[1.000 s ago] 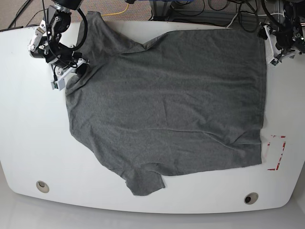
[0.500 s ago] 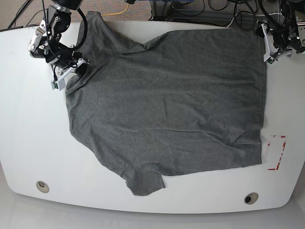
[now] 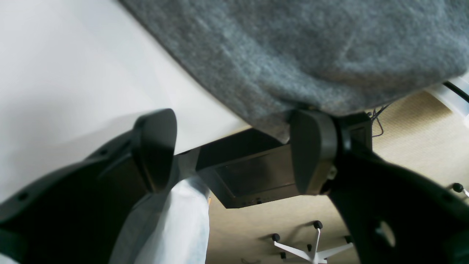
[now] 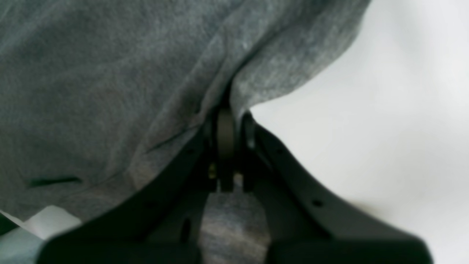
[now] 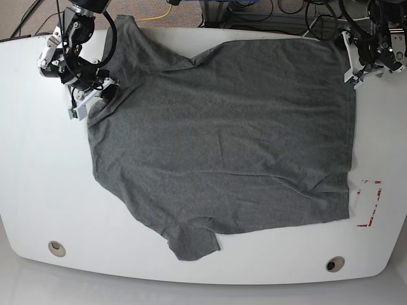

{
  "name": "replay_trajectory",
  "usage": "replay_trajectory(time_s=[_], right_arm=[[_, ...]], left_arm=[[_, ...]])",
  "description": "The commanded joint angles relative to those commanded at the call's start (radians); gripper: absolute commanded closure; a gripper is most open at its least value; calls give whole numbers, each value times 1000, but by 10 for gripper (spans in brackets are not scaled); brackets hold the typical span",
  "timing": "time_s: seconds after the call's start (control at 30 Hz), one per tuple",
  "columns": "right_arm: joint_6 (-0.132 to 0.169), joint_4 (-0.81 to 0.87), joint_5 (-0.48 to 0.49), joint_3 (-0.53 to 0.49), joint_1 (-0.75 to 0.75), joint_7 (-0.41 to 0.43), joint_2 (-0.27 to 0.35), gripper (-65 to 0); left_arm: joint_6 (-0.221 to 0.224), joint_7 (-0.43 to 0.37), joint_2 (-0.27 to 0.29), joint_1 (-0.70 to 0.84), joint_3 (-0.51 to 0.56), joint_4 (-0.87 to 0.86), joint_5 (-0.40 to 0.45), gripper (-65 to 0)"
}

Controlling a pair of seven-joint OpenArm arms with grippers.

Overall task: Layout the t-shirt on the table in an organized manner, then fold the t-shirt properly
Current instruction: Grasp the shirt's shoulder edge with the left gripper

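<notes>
The right gripper (image 4: 227, 135) is clamped on the shirt (image 5: 222, 140) near the table's (image 5: 38, 190) far edge; the left gripper (image 3: 234, 154), fingers apart at the far hem corner, may close on air; a lone pull would skew the cloth.

Base view bright, evenly lit from above, sharp throughout; the glossy white tabletop (image 5: 44, 190) shows soft glare along its near edge, and the dark heather-grey knit t-shirt (image 5: 222, 140) casts almost no shadow. Slight wide-angle curve at the table corners. Left wrist view: cloth weave up close is soft, black gripper fingers (image 3: 155, 146) blurred, and a grey shadow lies on the white surface. Right wrist view is out of focus all over, with the white area at its right washed out.
</notes>
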Motion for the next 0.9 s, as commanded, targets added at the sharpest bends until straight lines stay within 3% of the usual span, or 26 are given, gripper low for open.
replay_trajectory(time_s=[0.13, 0.47, 0.63, 0.9], right_arm=[[0, 0, 0, 0, 0, 0, 0, 0], [0, 0, 3, 0, 0, 0, 0, 0], [0, 0, 5, 0, 0, 0, 0, 0], [0, 0, 6, 2, 0, 0, 0, 0]], left_arm=[[0, 21, -5, 0, -3, 17, -92, -435], [0, 23, -5, -2, -3, 17, -101, -422], [0, 23, -5, -6, -3, 12, -100, -285], [0, 20, -3, -41, -5, 11, -98, -14]])
